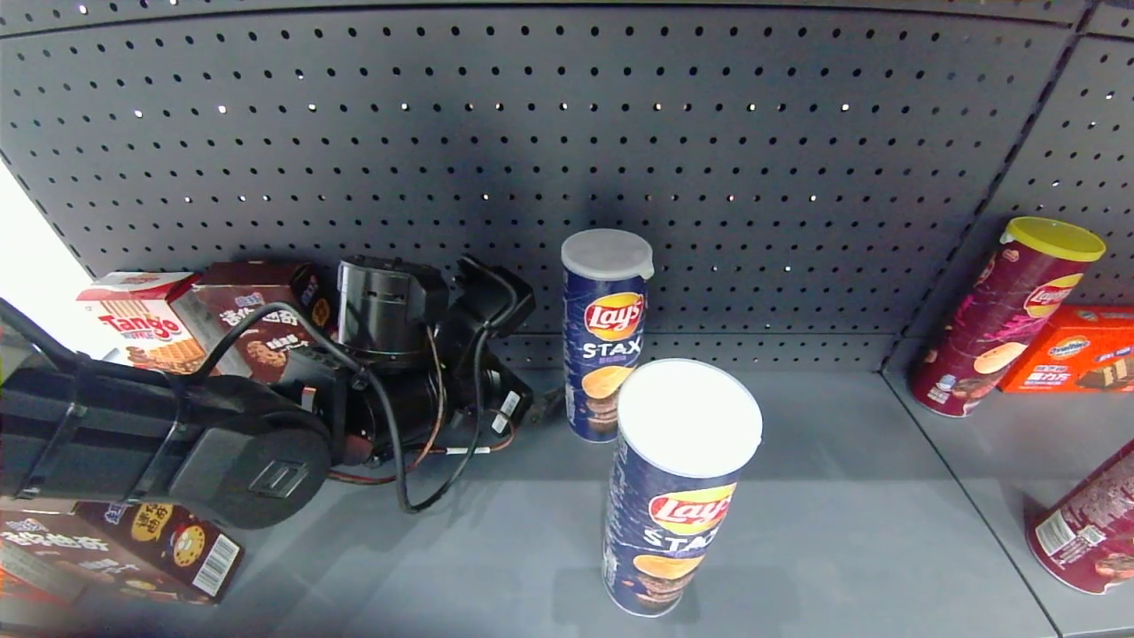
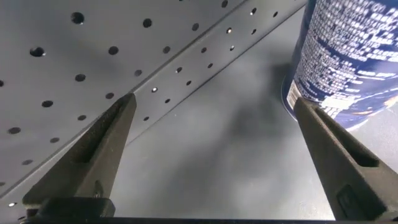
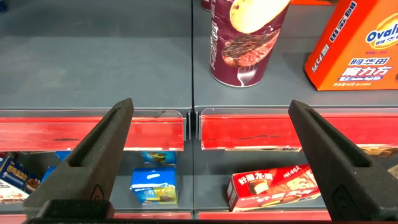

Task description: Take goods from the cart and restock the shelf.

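The grey shelf [image 1: 842, 496] has a back wall [image 1: 620, 133] full of little holes. At the front of the shelf stands the front can [image 1: 678, 496], a blue chip can, upright with its white lid on.

Behind it and to the left, the left hand [image 2: 212, 102] sits low on the shelf. Its fingers are spread wide and there is nothing between them. One finger is right beside the bottom of the back can [image 1: 605, 337], which stands upright close to the back wall (I can't tell if they touch).

I think that is the risky spot. The cans are tall and thin, so they tip easily. If the hand swings sideways on its way out, the finger could bump the back can. That can could fall onto the front can, and both might roll off the shelf.

The loose black cable [image 1: 416, 496] could also catch on something. The arm could push the cookie boxes [image 1: 133, 549] beside it.

The right hand [image 3: 209, 106] is spread and empty too, out in front of the shelf's red edge strips [image 3: 249, 130].
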Controlling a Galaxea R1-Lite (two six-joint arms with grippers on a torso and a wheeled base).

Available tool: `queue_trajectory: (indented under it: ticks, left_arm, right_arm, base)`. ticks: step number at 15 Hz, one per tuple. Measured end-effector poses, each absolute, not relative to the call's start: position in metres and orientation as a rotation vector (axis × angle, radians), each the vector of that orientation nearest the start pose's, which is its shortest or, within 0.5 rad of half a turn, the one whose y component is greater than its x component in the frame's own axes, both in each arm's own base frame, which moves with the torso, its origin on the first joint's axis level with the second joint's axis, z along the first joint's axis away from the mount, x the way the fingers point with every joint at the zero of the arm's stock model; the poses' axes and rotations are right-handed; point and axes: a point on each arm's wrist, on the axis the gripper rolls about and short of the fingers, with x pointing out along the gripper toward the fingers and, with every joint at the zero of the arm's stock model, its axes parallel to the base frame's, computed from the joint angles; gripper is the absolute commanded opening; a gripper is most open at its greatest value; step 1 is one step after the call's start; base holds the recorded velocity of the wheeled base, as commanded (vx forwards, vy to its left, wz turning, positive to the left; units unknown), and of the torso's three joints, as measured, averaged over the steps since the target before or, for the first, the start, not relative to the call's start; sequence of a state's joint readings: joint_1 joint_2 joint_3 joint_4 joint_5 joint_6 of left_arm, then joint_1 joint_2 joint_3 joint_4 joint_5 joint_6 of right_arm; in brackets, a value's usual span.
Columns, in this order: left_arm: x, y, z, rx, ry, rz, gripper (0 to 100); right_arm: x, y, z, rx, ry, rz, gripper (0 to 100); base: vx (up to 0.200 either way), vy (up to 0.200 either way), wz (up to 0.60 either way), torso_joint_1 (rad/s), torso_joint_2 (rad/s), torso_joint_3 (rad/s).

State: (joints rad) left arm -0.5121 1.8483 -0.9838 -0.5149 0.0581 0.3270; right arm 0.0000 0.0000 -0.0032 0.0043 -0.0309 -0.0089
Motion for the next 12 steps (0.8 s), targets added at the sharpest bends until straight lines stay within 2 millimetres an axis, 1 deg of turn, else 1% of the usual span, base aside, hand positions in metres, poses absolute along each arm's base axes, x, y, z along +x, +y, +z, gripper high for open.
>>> queue_trajectory:
  ticks: [12]
  left_arm:
    - [0.313, -0.187, 0.167, 0.418, 0.253, -0.528, 100]
  right_arm:
    - [-0.023, -0.001, 0.076, -0.009, 0.001, -0.031, 100]
  base:
    - [0.0, 0.0, 0.0, 0.0, 0.0, 0.0]
